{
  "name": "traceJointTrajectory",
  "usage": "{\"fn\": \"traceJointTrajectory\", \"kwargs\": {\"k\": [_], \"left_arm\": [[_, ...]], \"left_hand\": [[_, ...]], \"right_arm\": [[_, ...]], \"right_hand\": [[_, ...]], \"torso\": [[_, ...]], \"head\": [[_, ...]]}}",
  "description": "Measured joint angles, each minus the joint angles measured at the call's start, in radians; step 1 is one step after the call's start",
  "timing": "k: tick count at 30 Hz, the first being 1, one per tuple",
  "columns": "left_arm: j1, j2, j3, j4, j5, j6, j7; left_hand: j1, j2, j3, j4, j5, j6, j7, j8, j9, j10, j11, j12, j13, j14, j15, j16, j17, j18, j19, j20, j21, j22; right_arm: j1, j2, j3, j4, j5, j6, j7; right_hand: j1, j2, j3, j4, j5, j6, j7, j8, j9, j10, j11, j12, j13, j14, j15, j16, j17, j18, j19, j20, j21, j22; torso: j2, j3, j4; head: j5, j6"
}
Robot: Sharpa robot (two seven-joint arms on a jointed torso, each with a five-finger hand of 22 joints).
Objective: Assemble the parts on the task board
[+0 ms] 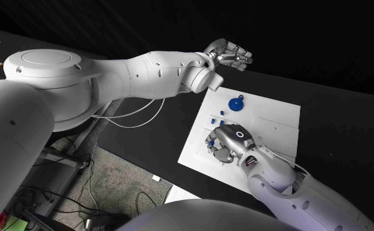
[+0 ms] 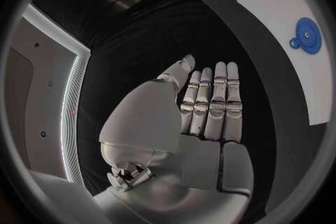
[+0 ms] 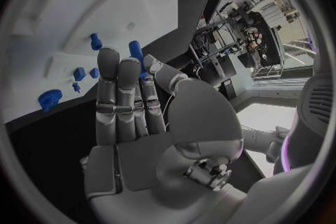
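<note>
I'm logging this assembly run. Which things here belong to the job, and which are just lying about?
Job: task board; blue disc; small blue parts; right hand over the board.
Lying about: cables; left hand raised off the board, holding nothing.

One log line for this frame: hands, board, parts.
left hand: open, raised off board | right hand: open, over board near edge | blue disc: on board, untouched | small parts: by right fingers
</note>
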Motion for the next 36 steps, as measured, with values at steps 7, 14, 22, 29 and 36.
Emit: {"fn": "traceJointTrajectory", "kwargs": {"k": [7,14,22,29,36], "left_arm": [[0.0,0.0,0.0,0.0,0.0,0.001,0.0],[0.0,0.0,0.0,-0.001,0.0,0.002,0.0],[0.0,0.001,0.0,-0.001,0.0,0.003,0.0],[0.0,0.001,0.0,-0.002,0.0,0.004,-0.001],[0.0,0.002,0.0,-0.003,0.0,0.005,-0.001]], "left_hand": [[0.0,0.0,0.0,0.0,0.0,0.0,0.0,0.0,0.0,0.0,0.0,0.0,0.0,0.0,0.0,0.0,0.0,0.0,0.0,0.0,0.0,0.0],[0.0,0.0,0.0,0.0,0.0,0.0,0.0,0.0,0.0,0.0,0.0,0.0,0.0,0.0,0.0,0.0,0.0,0.0,0.0,0.0,0.0,0.0],[0.0,0.0,0.0,0.0,0.0,0.0,0.0,0.0,0.0,-0.001,0.001,0.0,0.0,0.0,0.0,0.0,0.0,0.0,0.0,0.0,0.0,0.003],[0.0,0.0,0.0,0.0,0.0,0.0,0.0,0.0,0.0,-0.004,0.004,0.0,0.0,0.0,0.0,0.0,0.0,0.0,0.0,0.0,0.0,0.008],[0.0,0.0,0.0,0.0,0.0,0.0,0.0,0.0,0.0,-0.004,0.004,0.0,0.0,0.0,0.0,0.0,0.0,0.0,0.0,0.0,0.0,0.008]], "right_arm": [[-0.005,0.002,-0.011,-0.009,-0.001,0.006,0.004],[-0.008,0.005,-0.013,-0.017,-0.004,0.006,0.004],[-0.01,0.008,-0.014,-0.027,-0.01,0.007,0.003],[-0.01,0.008,-0.014,-0.035,-0.019,0.007,0.001],[-0.011,0.008,-0.014,-0.038,-0.028,0.007,-0.003]], "right_hand": [[0.0,0.0,0.0,0.0,0.0,0.0,0.0,0.0,0.0,0.0,0.0,0.0,0.0,0.0,0.0,-0.005,0.001,0.0,0.001,0.001,0.0,0.001],[0.0,0.0,0.003,-0.003,0.0,0.0,0.0,0.0,0.0,-0.002,-0.002,0.0,0.0,0.0,0.0,-0.005,0.001,0.001,0.001,0.002,-0.001,0.002],[0.002,0.002,0.002,-0.005,0.0,0.0,0.0,0.0,0.0,-0.002,-0.001,-0.004,0.0,0.0,0.0,-0.005,0.002,0.001,-0.001,-0.001,-0.006,0.006],[0.002,0.002,0.004,-0.002,-0.001,0.0,0.0,0.0,0.0,0.0,0.0,-0.004,0.0,0.0,0.0,-0.005,0.002,0.001,-0.002,-0.002,-0.006,0.007],[0.002,0.002,0.007,-0.005,-0.004,0.0,0.0,0.0,0.0,0.0,0.0,-0.004,0.0,0.0,0.001,-0.005,0.003,0.001,-0.004,-0.001,-0.005,0.009]], "torso": [[0.0,0.0006,-0.0002],[0.0,0.0006,-0.0001],[0.0,0.0002,-0.0001],[0.0,0.0003,-0.0001],[0.0,-0.0001,-0.0001]], "head": [[0.005,-0.003],[0.005,-0.003],[0.003,-0.004],[0.003,-0.004],[0.003,-0.006]]}}
